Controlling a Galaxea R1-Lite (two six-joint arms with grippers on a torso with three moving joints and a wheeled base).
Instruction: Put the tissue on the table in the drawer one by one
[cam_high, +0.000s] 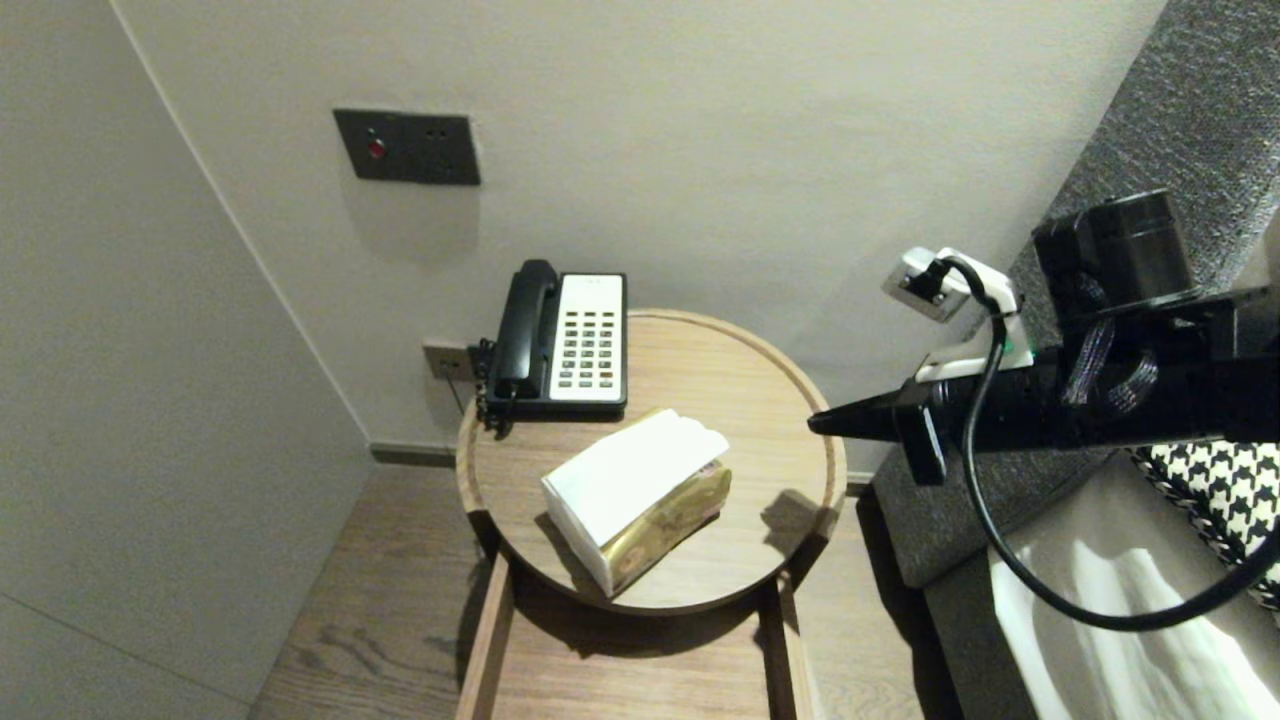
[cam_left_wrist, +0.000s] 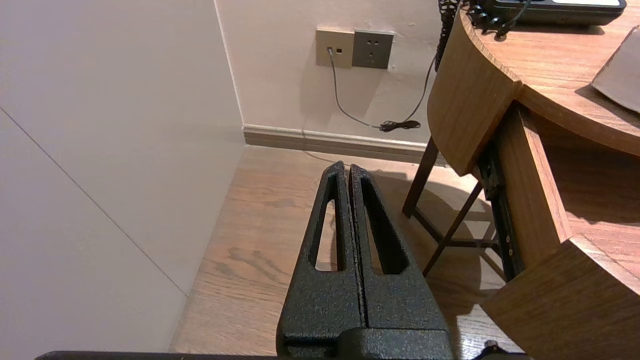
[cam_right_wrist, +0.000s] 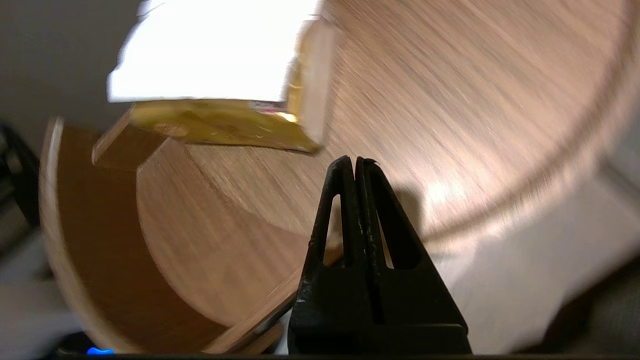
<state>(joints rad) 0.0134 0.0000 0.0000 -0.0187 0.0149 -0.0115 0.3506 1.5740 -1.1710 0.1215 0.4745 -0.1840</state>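
Observation:
A gold-and-white tissue pack (cam_high: 637, 497) lies near the middle of the round wooden side table (cam_high: 770, 560), with a white tissue sticking out of its top. My right gripper (cam_high: 815, 424) is shut and empty, reaching at a downward slant over the table's right edge and pointing at the pack from a short way off. In the right wrist view its tips (cam_right_wrist: 354, 161) hang above the tabletop (cam_right_wrist: 450, 100), just short of the pack (cam_right_wrist: 220, 85). My left gripper (cam_left_wrist: 345, 167) is shut and empty, parked low over the wooden floor beside the table's left side.
A black-and-white desk phone (cam_high: 560, 340) stands at the table's back left by the wall. A dark switch panel (cam_high: 407, 147) is on the wall above. A grey headboard and bed (cam_high: 1150, 130) border the right. An open drawer (cam_high: 640, 670) juts out under the tabletop. Wall sockets (cam_left_wrist: 354, 48) sit low.

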